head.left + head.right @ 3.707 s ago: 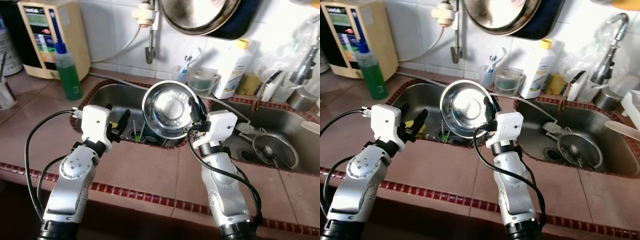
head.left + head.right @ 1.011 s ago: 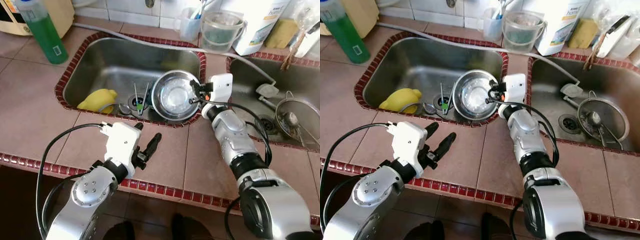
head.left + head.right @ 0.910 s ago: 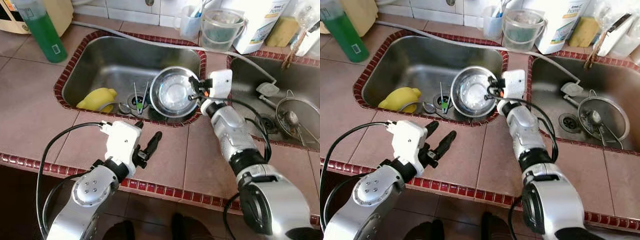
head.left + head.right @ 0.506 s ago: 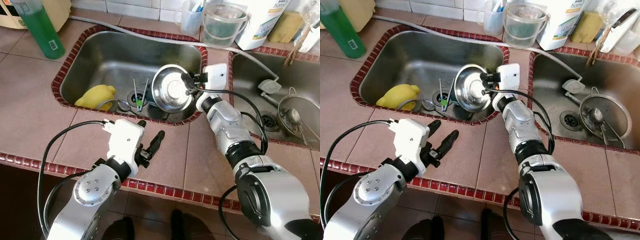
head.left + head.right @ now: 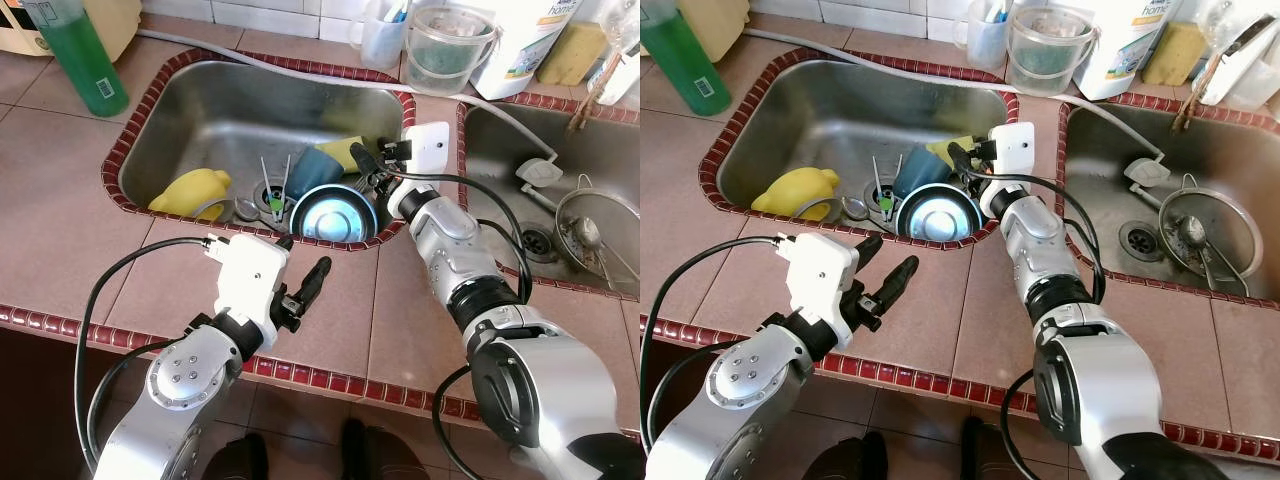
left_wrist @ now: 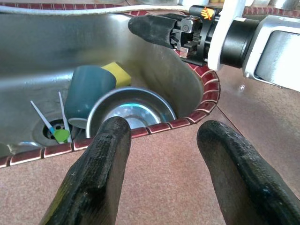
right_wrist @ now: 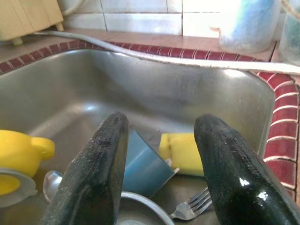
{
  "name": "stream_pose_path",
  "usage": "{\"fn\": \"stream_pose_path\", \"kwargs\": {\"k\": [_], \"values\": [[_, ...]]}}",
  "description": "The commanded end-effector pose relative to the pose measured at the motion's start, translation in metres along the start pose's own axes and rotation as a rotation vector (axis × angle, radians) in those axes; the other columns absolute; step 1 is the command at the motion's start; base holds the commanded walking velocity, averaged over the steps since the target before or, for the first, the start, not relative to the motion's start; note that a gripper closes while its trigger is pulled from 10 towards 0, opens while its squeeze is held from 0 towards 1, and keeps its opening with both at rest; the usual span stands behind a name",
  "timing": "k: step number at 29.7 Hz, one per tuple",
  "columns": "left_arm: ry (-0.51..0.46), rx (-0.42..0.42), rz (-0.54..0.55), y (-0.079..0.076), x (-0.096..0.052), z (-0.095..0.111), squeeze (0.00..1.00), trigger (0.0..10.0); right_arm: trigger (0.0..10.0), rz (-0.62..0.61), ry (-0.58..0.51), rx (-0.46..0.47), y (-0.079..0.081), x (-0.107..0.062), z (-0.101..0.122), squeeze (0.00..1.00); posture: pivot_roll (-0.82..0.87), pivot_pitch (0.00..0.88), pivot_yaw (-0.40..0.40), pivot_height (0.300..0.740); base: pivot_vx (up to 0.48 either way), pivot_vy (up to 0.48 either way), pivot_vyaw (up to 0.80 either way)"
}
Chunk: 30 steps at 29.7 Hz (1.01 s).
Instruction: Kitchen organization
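Two end effectors in play around the left sink (image 5: 180, 110). Right end effector (image 5: 362, 160) poised over the sink's right rim, fingers (image 7: 225, 164) spread wide, holding nothing. Left end effector (image 5: 300, 285) hovering above the tiled surface (image 5: 60, 220) just in front of the sink, fingers (image 6: 93, 183) likewise parted and empty.

Steel bowl (image 5: 334, 213) resting upright inside the sink against its front wall, near edge cut off by the red-tiled rim. Blue cup (image 5: 322, 168) lying on its side behind the bowl, mouth partly hidden by it. Yellow sponge (image 5: 345, 150) wedged behind the cup, partly covered. Yellow cup (image 5: 192, 190) toward the sink's left end, tipped over. Green-tipped utensils (image 5: 275, 190) standing at the drain, lower ends hard to make out. Fork (image 7: 194, 206) beside the bowl, only tines visible. Spoon (image 7: 52, 183) near the yellow cup, handle hidden.

Green bottle (image 5: 75, 50) on the surface left of the sink, top cut off.
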<state>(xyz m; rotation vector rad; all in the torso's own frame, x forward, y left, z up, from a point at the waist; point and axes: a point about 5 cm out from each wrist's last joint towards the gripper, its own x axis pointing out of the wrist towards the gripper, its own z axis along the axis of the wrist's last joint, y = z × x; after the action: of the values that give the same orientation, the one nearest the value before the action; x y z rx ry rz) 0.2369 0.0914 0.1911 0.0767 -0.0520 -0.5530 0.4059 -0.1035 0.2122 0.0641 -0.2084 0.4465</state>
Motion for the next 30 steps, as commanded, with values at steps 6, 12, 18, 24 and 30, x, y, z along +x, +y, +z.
{"fn": "stream_pose_path", "kwargs": {"k": [6, 12, 18, 24, 30], "values": [[-0.017, 0.005, 0.031, 0.007, 0.005, 0.000, 0.00, 10.0, 10.0, -0.022, -0.096, -0.030, -0.006, -0.007, 0.005, 1.00, -0.09, 0.252, -0.055, 0.732, 0.000, 0.000, 0.00], [-0.044, -0.046, 0.119, 0.029, 0.016, -0.004, 0.00, 10.0, 10.0, -0.075, -0.197, -0.141, -0.013, -0.023, 0.007, 0.00, -0.10, 0.185, -0.056, 0.732, 0.000, 0.000, 0.00], [-0.077, -0.095, 0.269, 0.058, 0.027, -0.016, 0.00, 10.0, 10.0, -0.136, -0.261, -0.140, -0.016, -0.035, 0.006, 0.00, -0.10, 0.109, -0.070, 0.732, 0.000, 0.000, 0.00], [-0.111, -0.108, 0.322, 0.064, 0.034, -0.014, 0.00, 10.0, 10.0, -0.165, -0.293, -0.162, -0.008, -0.043, 0.002, 0.00, -0.10, 0.072, -0.082, 0.732, 0.000, 0.000, 0.00], [-0.086, -0.242, 0.404, 0.076, 0.035, -0.026, 0.00, 10.0, 10.0, -0.205, -0.298, -0.133, 0.000, -0.053, -0.005, 0.00, -0.10, 0.052, -0.078, 0.732, 0.000, 0.000, 0.00]]}}
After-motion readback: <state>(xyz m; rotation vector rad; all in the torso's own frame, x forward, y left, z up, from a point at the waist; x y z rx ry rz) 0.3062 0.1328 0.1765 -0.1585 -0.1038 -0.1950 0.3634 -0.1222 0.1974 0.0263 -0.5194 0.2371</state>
